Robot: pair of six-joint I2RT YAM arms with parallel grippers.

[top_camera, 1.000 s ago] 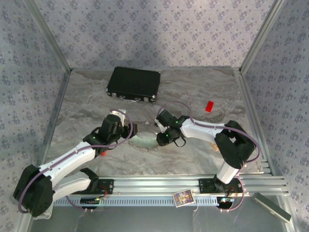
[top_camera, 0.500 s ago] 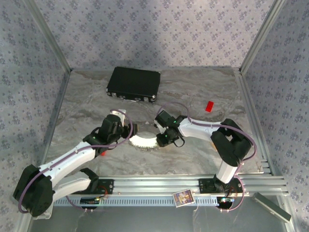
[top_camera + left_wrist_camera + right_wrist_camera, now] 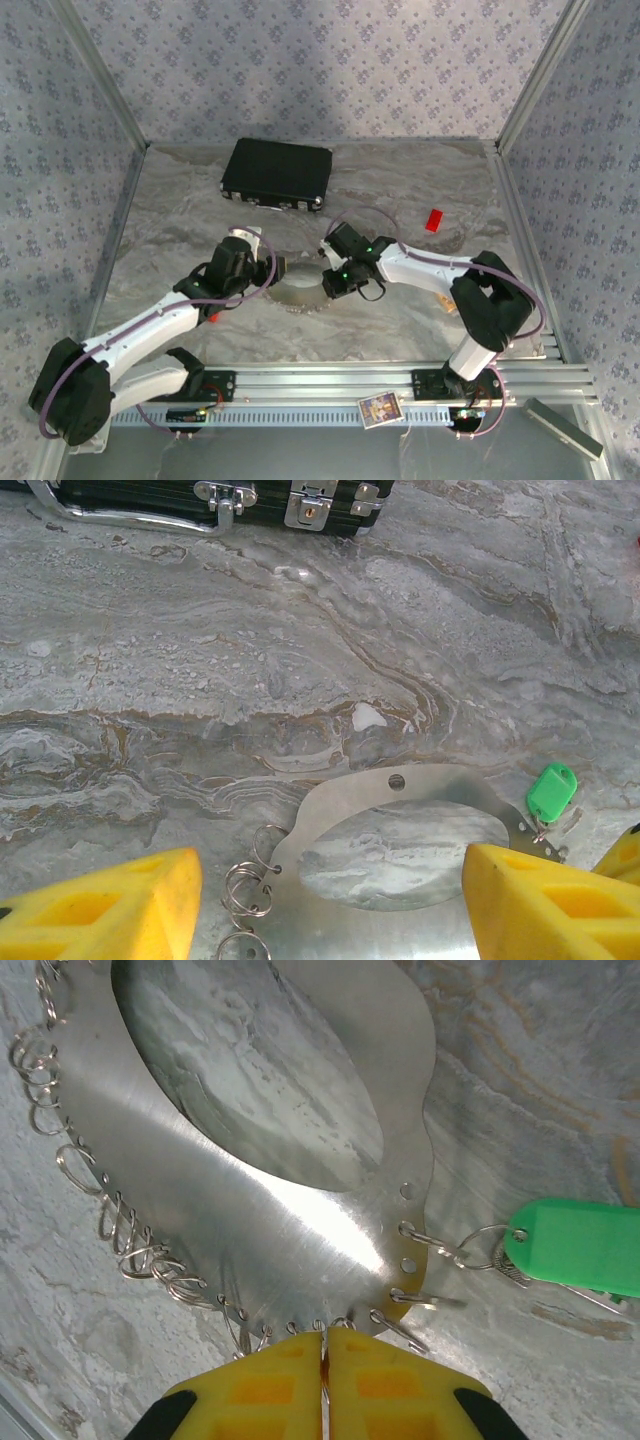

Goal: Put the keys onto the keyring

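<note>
Top external view: the keyring (image 3: pixel 298 293) lies flat on the desk (image 3: pixel 380 330), in front of the black case (image 3: pixel 277 172). My left tool (image 3: pixel 280 270) stands at the left side of the keyring and my right tool (image 3: pixel 327 287) at its right side. A red block (image 3: pixel 433 219) lies well to the right of the keyring, further back.

Left wrist view: the yellow fingers (image 3: pixel 110 905) of the left tool are wide apart, one on each side of the keyring's near part, and they clamp nothing. The keyring is a flat silver loop with holes along its rim. Small wire rings (image 3: pixel 245 890) hang at its left edge, and the green key (image 3: pixel 552 790) lies just beside its right edge.

Right wrist view: the pads (image 3: pixel 270 1385) of the right tool are pressed together directly at the rim of the keyring, where the small rings sit. I cannot tell whether a wire ring is caught between them. The green key seems linked to a rim hole by a short chain of rings.

I judge that the step in hand is taking one free ring at the rim. To do it well, I would first pull only a little and watch whether a ring follows the pads. The thin loop will probably slide on the smooth desk, so I would bring the left tool down to steady the keyring before any stronger pull.
</note>
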